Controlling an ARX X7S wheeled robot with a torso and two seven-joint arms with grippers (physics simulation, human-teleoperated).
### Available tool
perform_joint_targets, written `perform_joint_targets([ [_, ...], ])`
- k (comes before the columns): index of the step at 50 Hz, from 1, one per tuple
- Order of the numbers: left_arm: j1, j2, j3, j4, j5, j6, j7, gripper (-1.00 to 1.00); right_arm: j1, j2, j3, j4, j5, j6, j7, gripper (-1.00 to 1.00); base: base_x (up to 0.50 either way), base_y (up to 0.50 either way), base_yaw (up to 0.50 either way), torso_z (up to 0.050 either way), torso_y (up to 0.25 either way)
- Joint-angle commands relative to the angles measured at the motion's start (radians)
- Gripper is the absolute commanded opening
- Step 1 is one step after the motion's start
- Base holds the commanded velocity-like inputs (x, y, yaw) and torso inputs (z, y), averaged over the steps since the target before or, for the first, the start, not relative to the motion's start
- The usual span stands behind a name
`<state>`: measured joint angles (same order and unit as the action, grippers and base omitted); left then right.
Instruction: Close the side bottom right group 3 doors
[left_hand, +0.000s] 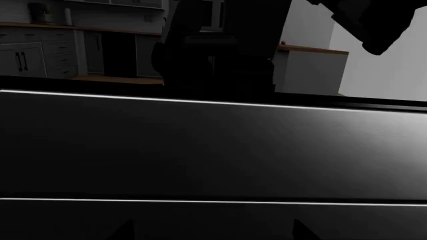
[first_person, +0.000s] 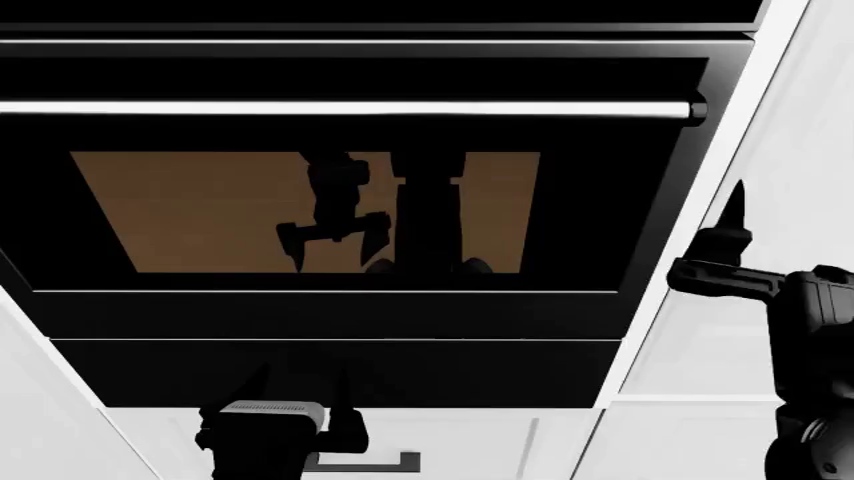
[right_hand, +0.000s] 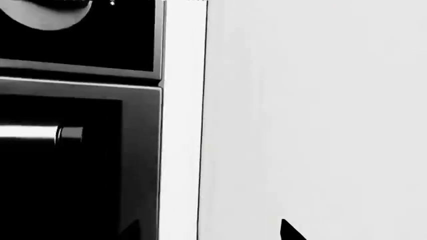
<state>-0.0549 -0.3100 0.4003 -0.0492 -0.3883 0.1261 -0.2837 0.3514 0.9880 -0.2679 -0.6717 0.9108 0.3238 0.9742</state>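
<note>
A plain white door panel (right_hand: 313, 120) fills most of the right wrist view, and a thin dark seam divides it from a white trim strip (right_hand: 181, 120). The head view shows the same white panel (first_person: 814, 150) to the right of the oven. No handle shows on it, and I cannot tell whether it stands ajar. My right gripper (right_hand: 210, 232) is open and close to this panel, holding nothing; in the head view it (first_person: 730, 225) points up beside the oven's right edge. My left gripper (left_hand: 213, 232) is open, empty, and faces the oven front; it (first_person: 274, 425) shows low in the head view.
A black glass oven door (first_person: 334, 330) with a long silver bar handle (first_person: 347, 107) fills the middle and reflects my arms. Below it is a white drawer front with a black handle (first_person: 367, 462). The oven's dark glossy front (left_hand: 213, 150) mirrors the kitchen behind me.
</note>
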Motion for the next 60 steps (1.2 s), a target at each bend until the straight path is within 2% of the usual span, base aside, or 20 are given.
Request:
perform_joint_targets([
  [1,-0.001,-0.001,0.002,-0.002,-0.002,-0.001,-0.004,1.00,-0.270,-0.146,-0.137,-0.023,-0.364,-0.178,-0.044,1.00,0.00,0.00,0.00,0.000,0.000],
  [4,-0.001,-0.001,0.002,-0.005,-0.002,0.001,-0.004,1.00,-0.275,-0.208,-0.214,0.054,-0.456,-0.212,-0.081,1.00,0.00,0.00,0.00,0.000,0.000],
  [10,-0.001,-0.001,0.004,-0.008,-0.002,0.003,-0.004,1.00,-0.274,-0.347,-0.297,0.298,-0.512,-0.354,-0.179,1.00,0.00,0.00,0.00,0.000,0.000],
  [18,0.000,-0.002,0.005,-0.012,-0.002,0.005,-0.006,1.00,-0.242,-0.448,-0.368,0.524,-0.548,-0.439,-0.281,1.00,0.00,0.00,0.00,0.000,0.000],
  [31,-0.003,-0.003,0.010,-0.015,0.000,0.007,-0.007,1.00,-0.219,-0.471,-0.380,0.575,-0.515,-0.366,-0.286,1.00,-0.03,0.00,0.00,0.000,0.000],
  [38,-0.005,-0.004,0.012,-0.019,0.000,0.007,-0.007,1.00,-0.206,-0.478,-0.382,0.584,-0.506,-0.316,-0.269,1.00,-0.48,0.00,0.00,0.000,0.000],
  [60,-0.002,-0.009,0.017,-0.008,0.001,0.007,-0.016,1.00,-0.203,-0.487,-0.379,0.610,-0.509,-0.312,-0.258,1.00,-0.50,0.00,0.00,0.000,0.000],
])
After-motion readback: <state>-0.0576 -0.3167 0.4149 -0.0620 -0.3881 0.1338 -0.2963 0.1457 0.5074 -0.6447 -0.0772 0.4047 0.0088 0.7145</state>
